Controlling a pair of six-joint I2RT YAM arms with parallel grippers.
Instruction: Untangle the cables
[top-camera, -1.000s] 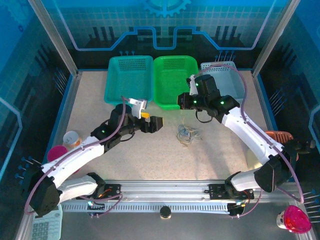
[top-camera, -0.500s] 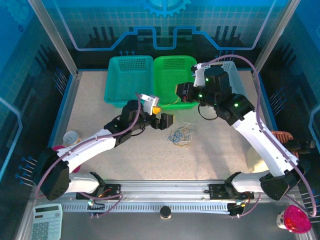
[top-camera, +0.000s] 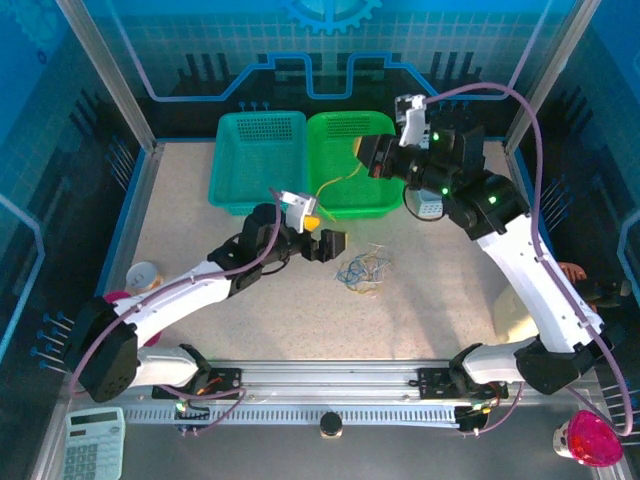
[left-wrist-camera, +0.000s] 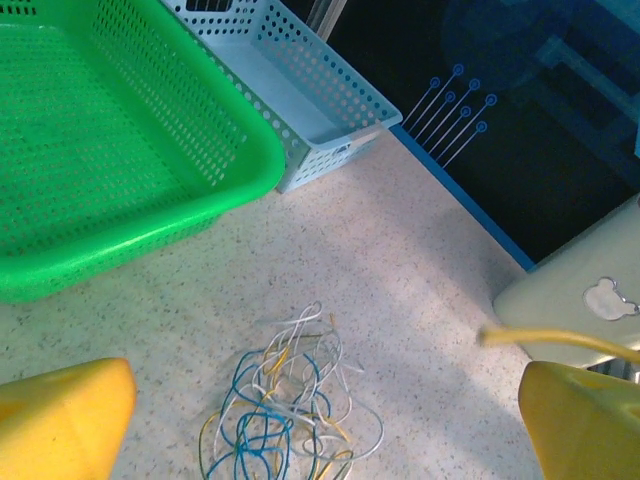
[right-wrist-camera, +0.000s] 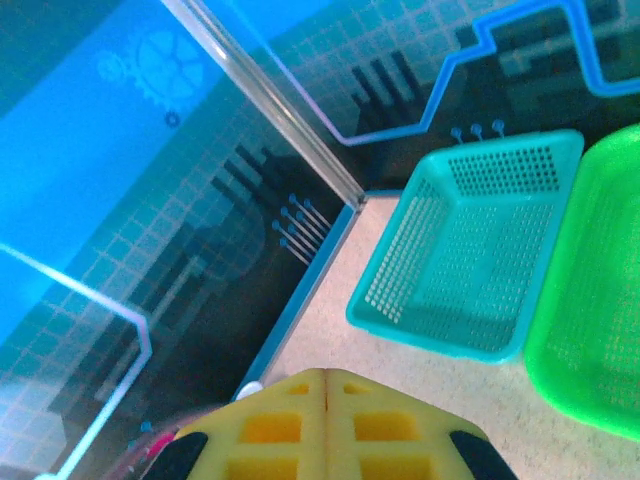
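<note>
The cables (top-camera: 362, 268) lie as a small clump of thin white, blue and yellow cords on the speckled table, in front of the green basket (top-camera: 345, 150). My left gripper (top-camera: 322, 232) hovers just left of the clump, open. In the left wrist view the clump (left-wrist-camera: 285, 410) sits between and ahead of its yellow fingers (left-wrist-camera: 65, 415). My right gripper (top-camera: 365, 158) is raised over the green basket and is shut. A single yellow cable (top-camera: 335, 182) trails from its tips down toward the left gripper, and its blurred end (left-wrist-camera: 560, 342) passes the left gripper's right finger. In the right wrist view the pads (right-wrist-camera: 290, 430) are pressed together.
A teal basket (top-camera: 258, 160) stands left of the green one and a pale blue basket (left-wrist-camera: 300, 90) right of it. A cup (top-camera: 143, 275) sits at the left edge, a beige object (top-camera: 510, 320) at the right. A calculator (top-camera: 95, 455) and a pink item (top-camera: 592, 438) lie off the front.
The right gripper rose and moved back over the green basket, drawing a yellow cable out of the clump. The left gripper moved right toward the clump, which shifted slightly left.
</note>
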